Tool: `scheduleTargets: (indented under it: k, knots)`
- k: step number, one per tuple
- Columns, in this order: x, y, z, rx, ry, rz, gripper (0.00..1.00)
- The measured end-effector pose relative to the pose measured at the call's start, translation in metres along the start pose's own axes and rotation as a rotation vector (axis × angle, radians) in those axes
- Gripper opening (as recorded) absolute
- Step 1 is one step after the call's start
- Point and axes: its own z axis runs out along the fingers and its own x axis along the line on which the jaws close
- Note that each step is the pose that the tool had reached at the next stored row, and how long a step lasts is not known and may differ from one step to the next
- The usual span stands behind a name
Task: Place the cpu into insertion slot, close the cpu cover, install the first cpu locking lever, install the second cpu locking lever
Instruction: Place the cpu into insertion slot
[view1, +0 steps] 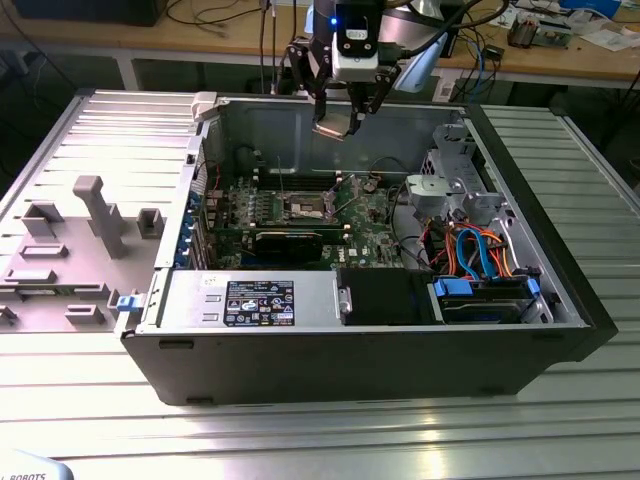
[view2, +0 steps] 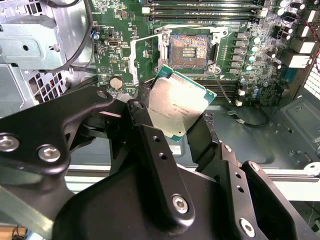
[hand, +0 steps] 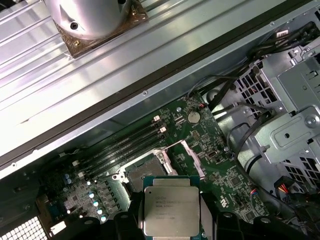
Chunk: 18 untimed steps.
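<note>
Cpu (view2: 176, 102): clamped in gripper (view1: 338, 122), held above motherboard (view2: 109, 56).
Insertion slot (view2: 189, 47): bare, dark centre showing.
Cpu cover (view2: 145, 54): swung open.

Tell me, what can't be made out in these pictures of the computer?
1. The cpu: its underside faces away in both wrist views, and the end effector gripping it covers parts of its edges.
2. The insertion slot: its contacts are too small to see in the exterior view. In the first wrist view the cpu hides part of it.
3. The end effector: the first wrist view's edge cuts it off.
</note>
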Motion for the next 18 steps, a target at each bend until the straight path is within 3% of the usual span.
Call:
scheduleTargets:
  k: [8, 18]
  knots:
    - [0.0000, 0.0000, 0.0000, -0.0003, -0.0008, 0.009, 0.54]
    - [0.0000, -0.0001, 0.0007, -0.0031, -0.0144, 0.161, 0.54]
